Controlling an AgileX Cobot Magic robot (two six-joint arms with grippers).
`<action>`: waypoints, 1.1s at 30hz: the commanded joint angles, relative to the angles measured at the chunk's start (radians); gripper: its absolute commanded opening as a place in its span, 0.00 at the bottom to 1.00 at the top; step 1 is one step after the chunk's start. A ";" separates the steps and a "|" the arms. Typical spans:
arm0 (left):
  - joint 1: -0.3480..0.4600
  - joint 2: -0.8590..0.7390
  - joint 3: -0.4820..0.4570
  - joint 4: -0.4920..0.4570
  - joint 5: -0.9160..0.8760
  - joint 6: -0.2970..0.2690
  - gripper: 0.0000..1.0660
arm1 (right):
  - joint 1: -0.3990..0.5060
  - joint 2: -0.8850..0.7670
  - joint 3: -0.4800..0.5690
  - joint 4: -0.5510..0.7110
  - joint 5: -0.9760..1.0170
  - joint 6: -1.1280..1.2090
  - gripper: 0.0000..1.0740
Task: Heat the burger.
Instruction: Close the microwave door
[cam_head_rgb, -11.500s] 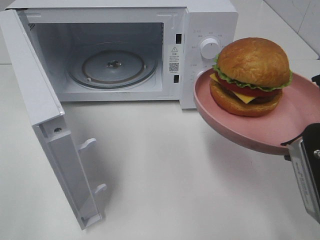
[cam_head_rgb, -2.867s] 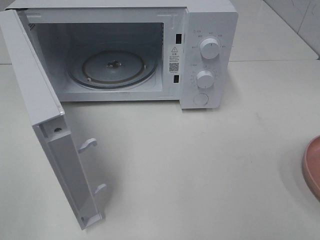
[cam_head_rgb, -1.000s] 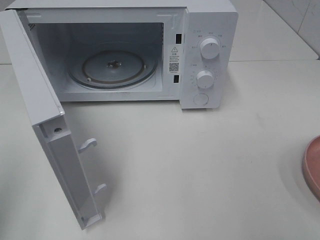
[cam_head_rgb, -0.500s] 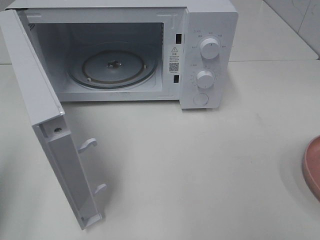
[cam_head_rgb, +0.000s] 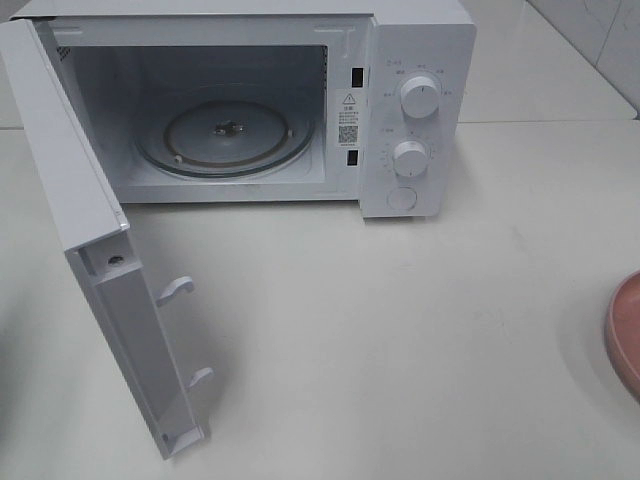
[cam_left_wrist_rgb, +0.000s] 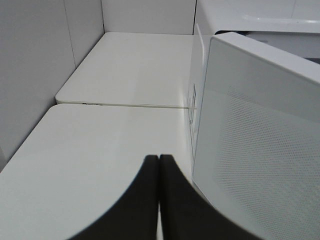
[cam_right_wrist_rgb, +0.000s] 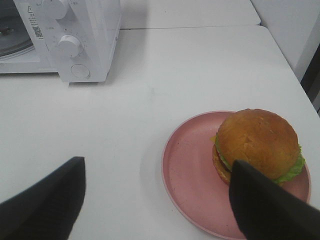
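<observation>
While the burger (cam_right_wrist_rgb: 257, 145) sits off-centre on the pink plate (cam_right_wrist_rgb: 187, 175) at the bench's right, the spread right pincer (cam_right_wrist_rgb: 155, 200) could tip it; left pincer (cam_left_wrist_rgb: 159, 165) is pressed together

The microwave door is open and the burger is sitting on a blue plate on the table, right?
Not quite. The plate under the burger is pink, not blue, as the right wrist view shows. The rest is right: the microwave door is open.
</observation>
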 joint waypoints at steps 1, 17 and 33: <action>-0.011 0.082 0.005 0.056 -0.106 -0.029 0.00 | -0.008 -0.026 0.002 0.001 -0.008 -0.009 0.71; -0.025 0.357 0.005 0.484 -0.425 -0.331 0.00 | -0.008 -0.026 0.002 0.001 -0.008 -0.009 0.71; -0.167 0.567 -0.055 0.445 -0.520 -0.356 0.00 | -0.008 -0.026 0.002 0.001 -0.008 -0.009 0.71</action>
